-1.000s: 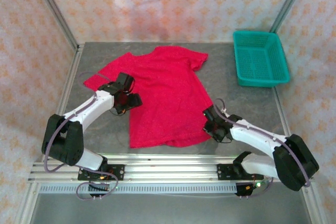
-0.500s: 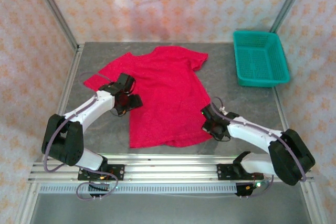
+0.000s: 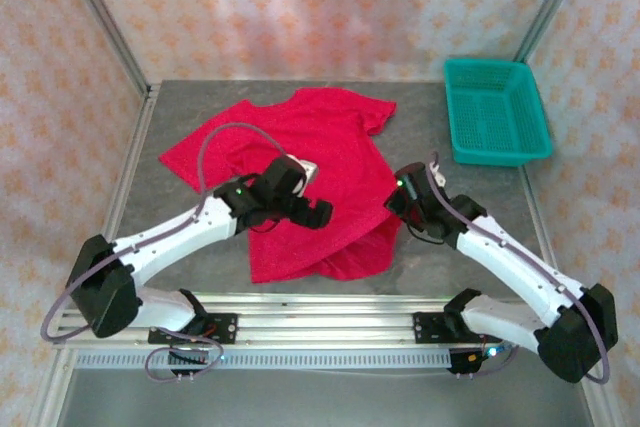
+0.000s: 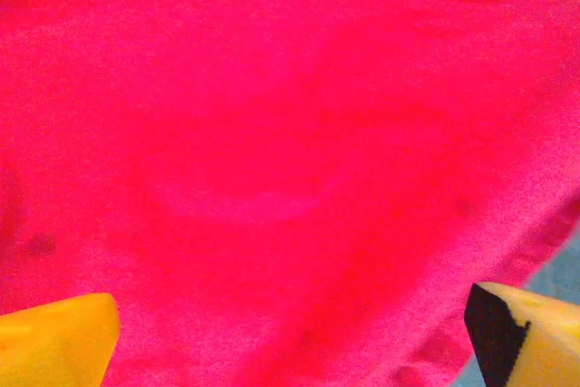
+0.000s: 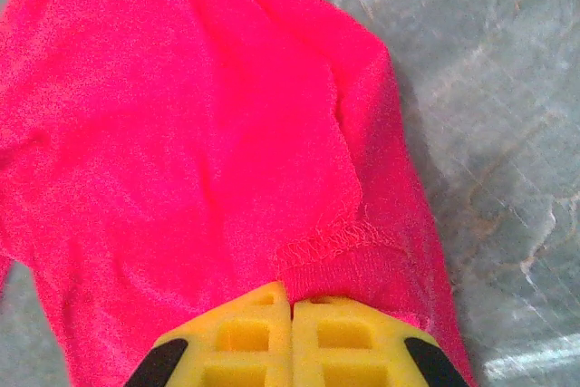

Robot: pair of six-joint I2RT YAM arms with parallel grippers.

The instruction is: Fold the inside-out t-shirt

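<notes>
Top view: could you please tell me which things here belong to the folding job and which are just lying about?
Part of the job:
- t-shirt
- right end effector, shut on the t-shirt's hem
- left end effector, open over the t-shirt

Lying about:
- basket, at the far right of the table

The left arm (image 3: 170, 232) is leaning over the table's (image 3: 420, 117) middle, the left gripper (image 4: 290, 340) holding its fingers wide apart. The right gripper (image 5: 292, 337) is pinching the t-shirt's (image 5: 181, 133) hem, fingers pressed together.
</notes>
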